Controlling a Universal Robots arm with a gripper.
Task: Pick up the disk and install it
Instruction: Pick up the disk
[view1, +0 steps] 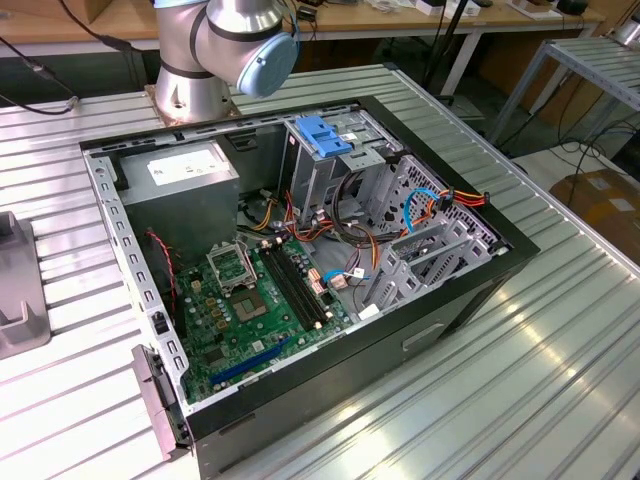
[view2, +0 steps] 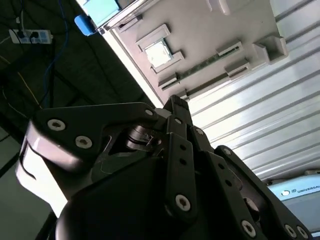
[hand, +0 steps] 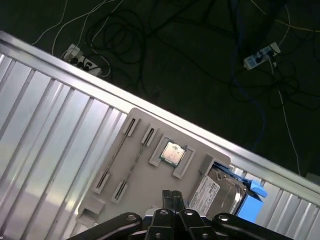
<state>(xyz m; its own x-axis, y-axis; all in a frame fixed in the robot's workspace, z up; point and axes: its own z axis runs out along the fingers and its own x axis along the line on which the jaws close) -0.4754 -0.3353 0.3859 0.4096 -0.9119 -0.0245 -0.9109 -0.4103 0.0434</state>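
Note:
The disk (hand: 216, 189) lies in a recess at one end of a flat grey holder tray (hand: 137, 165) on the ribbed metal table. It is a grey metal drive with a white label and blue side rails (hand: 251, 199). In both wrist views my gripper (hand: 172, 196) hovers above the tray, close to the disk and apart from it. Its two black fingers are pressed together, shut with nothing between them. The second wrist view has the gripper (view2: 175, 106) over the tray (view2: 215, 30), with a blue corner (view2: 86, 24) at the tray's far end.
A small square processor chip (hand: 172, 153) sits in the tray. In the exterior view an open computer case (view1: 300, 250) holds a motherboard (view1: 250, 300), a power-supply box (view1: 185, 175), cables and a drive bay with a blue bracket (view1: 325, 135). Past the table edge (hand: 75, 80), the floor has cables.

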